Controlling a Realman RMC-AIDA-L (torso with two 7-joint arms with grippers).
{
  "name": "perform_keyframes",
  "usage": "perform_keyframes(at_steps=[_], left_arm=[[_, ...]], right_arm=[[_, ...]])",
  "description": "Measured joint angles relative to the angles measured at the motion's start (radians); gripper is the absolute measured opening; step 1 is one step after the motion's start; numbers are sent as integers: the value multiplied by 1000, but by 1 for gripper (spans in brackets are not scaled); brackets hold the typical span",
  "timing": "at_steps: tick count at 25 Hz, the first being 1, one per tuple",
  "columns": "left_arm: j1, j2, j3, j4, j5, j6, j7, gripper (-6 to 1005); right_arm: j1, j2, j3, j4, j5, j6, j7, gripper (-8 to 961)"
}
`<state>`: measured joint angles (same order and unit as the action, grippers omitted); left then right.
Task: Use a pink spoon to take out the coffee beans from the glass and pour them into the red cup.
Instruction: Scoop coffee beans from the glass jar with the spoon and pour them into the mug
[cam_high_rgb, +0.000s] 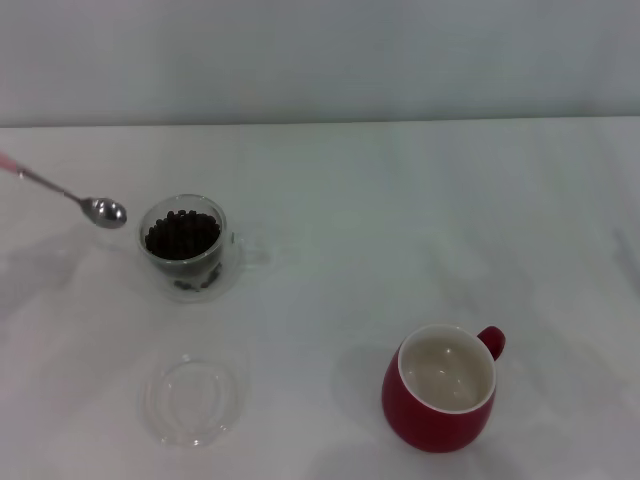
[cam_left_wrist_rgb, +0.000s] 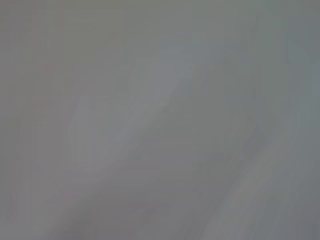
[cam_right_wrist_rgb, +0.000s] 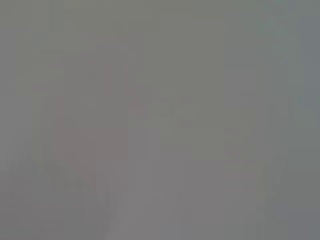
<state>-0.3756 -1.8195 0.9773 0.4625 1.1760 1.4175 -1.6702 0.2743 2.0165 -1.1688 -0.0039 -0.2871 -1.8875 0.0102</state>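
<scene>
In the head view the pink spoon (cam_high_rgb: 70, 196) reaches in from the left edge, its metal bowl just left of the glass (cam_high_rgb: 183, 243) and its pink handle end at the frame's border. The bowl looks empty. The clear glass holds a heap of dark coffee beans (cam_high_rgb: 182, 234). The red cup (cam_high_rgb: 441, 388), white inside and empty, stands at the front right with its handle toward the back right. Neither gripper appears in any view; whatever holds the spoon is beyond the left edge. Both wrist views are featureless grey.
A flat clear glass saucer (cam_high_rgb: 193, 400) lies on the white table (cam_high_rgb: 400, 230) in front of the glass. A pale wall rises behind the table's far edge.
</scene>
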Motion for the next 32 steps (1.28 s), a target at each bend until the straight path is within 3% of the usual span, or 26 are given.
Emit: perform_keyframes(at_steps=[5, 11, 20, 28, 32], left_arm=[[-98, 47, -2, 59, 141, -101, -103, 133], [-218, 68, -3, 65, 311, -209, -149, 132], [-333, 33, -2, 76, 500, -241, -193, 134], [-356, 11, 1, 85, 548, -256, -200, 133], [-353, -14, 2, 83, 567, -267, -201, 134]], right_arm=[[11, 2, -38, -5, -2, -12, 38, 791], [20, 3, -62, -11, -3, -13, 47, 787], [33, 4, -63, -13, -3, 22, 68, 786], [37, 1, -56, -20, 6, 61, 70, 786], [37, 0, -55, -23, 6, 63, 70, 786]])
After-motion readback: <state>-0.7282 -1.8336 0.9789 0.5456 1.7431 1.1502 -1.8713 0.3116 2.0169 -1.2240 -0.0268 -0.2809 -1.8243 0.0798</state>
